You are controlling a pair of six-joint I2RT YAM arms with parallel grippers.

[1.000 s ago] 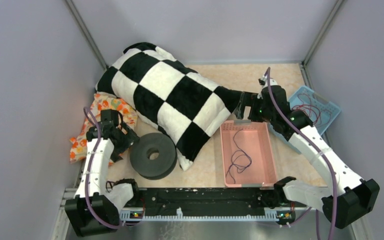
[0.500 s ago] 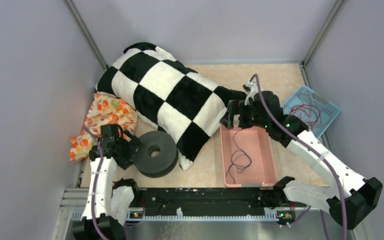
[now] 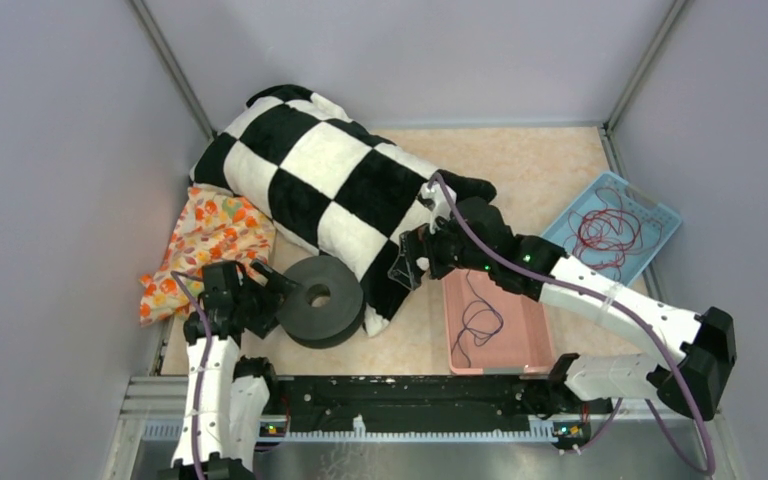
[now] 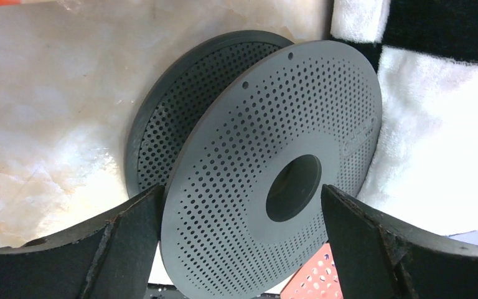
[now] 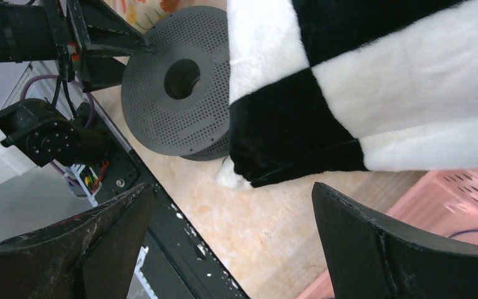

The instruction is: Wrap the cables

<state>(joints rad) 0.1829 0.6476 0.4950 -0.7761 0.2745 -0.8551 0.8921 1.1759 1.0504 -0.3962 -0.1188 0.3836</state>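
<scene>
In the pink and blue trays lie the cables, loosely looped.

A thin dark cable lies in the pink plastic tray at the table's near edge, with a grey perforated spool to its left.

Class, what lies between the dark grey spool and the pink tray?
A black corner of the checkered pillow, right beside the spool, then a strip of bare table up to the tray; the top view shows it.

Grey walls, beige marbled tabletop
</scene>
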